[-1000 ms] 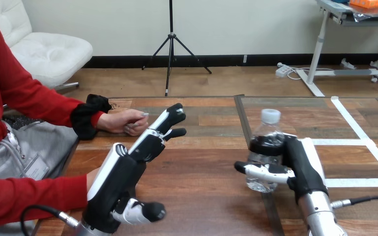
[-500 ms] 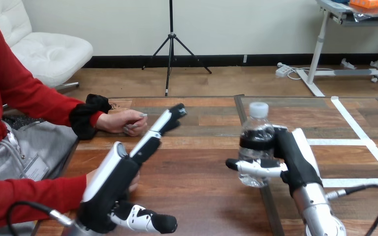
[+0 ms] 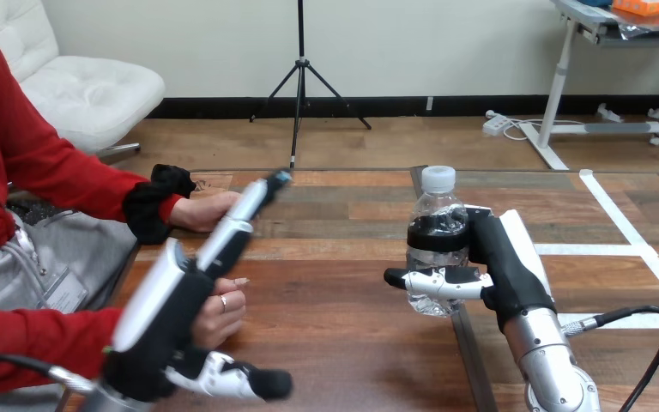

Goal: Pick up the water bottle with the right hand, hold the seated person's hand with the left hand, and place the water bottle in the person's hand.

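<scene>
A clear water bottle with a white cap and a dark label stands upright in my right hand, whose fingers and thumb are curled round it at the table's middle right. My left hand is open at the lower left, fingers stretched straight away from me and thumb out to the side. The person's near hand rests on the table beyond my left hand, with nothing curled round it. The person's far hand rests on the table, partly behind my left hand's fingertips.
White tape lines mark the right part of the wooden table. A dark seam runs down the tabletop near the bottle. A black cable loops beside my right forearm.
My right hand has carried the bottle to the left. My left hand has swung left toward the person, and the person's near hand now shows on the table beyond it.
</scene>
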Controlling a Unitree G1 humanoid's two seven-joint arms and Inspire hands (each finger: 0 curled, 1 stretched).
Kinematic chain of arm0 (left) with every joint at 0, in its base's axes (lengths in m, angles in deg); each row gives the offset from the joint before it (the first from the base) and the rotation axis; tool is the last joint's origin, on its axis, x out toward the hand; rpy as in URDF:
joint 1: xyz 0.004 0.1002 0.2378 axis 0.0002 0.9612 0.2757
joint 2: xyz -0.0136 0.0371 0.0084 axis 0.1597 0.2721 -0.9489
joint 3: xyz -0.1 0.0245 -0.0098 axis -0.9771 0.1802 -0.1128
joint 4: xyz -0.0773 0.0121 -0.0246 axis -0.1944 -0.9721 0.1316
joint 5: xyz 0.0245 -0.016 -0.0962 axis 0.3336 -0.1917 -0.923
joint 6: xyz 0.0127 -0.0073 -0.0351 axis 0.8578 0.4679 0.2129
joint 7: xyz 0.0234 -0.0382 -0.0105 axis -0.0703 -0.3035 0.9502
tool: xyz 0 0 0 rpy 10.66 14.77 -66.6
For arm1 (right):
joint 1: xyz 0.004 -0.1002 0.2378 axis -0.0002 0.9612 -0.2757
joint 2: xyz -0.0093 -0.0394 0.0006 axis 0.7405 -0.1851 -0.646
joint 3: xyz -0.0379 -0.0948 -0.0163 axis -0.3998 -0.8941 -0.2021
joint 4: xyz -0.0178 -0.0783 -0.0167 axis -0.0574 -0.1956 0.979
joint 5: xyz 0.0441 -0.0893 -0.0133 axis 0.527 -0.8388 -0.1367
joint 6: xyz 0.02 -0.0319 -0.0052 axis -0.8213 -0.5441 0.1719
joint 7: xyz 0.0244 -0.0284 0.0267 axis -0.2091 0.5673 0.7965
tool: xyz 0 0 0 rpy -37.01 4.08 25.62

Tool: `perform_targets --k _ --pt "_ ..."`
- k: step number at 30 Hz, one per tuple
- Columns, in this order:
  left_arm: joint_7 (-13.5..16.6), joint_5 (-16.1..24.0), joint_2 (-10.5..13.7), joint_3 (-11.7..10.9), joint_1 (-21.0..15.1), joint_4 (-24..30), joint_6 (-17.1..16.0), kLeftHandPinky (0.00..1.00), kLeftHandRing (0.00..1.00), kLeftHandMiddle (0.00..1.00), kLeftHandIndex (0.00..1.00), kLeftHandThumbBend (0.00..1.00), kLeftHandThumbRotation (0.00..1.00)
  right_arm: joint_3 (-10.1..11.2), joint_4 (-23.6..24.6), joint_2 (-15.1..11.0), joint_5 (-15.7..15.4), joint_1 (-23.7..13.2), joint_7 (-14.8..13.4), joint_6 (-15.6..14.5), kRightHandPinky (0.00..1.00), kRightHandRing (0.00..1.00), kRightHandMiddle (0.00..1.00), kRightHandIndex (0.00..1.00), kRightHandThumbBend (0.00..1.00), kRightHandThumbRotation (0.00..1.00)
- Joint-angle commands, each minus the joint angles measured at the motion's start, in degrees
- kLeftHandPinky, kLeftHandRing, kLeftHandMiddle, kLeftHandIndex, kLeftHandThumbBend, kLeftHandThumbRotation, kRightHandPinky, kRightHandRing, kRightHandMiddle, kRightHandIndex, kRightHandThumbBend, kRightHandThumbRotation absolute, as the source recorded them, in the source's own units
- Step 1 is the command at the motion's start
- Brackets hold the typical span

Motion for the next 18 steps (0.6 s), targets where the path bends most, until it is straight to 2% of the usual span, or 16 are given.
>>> perform_targets --k 1,6,11,18 --pt "5.13 5.69 4.56 -3.71 -1.68 3.12 2.17 0.94 1.0 1.0 1.0 1.0 0.68 0.07 2.99 -0.41 -0.06 -3.67 0.12 0.0 0.24 0.31 0.43 0.47 0.91 0.0" --pt "9.74 11.64 7.85 -5.22 -2.23 2.81 4.23 0.95 1.0 1.0 1.0 1.0 0.66 0.05 3.16 -0.59 0.11 -3.86 0.43 -0.38 0.23 0.3 0.43 0.47 0.9 0.0" --pt "15.07 18.43 10.52 -6.62 -2.38 3.2 6.19 0.96 1.0 1.0 1.0 1.0 0.6 0.14 3.6 -0.67 0.25 -3.94 0.83 -1.0 0.23 0.3 0.43 0.47 0.9 0.0" --pt "24.63 29.02 14.45 -6.99 -2.43 3.24 9.22 0.98 1.0 1.0 1.0 1.0 0.56 0.49 3.74 -0.72 0.91 -4.14 1.51 -1.21 0.23 0.3 0.43 0.47 0.9 0.0"
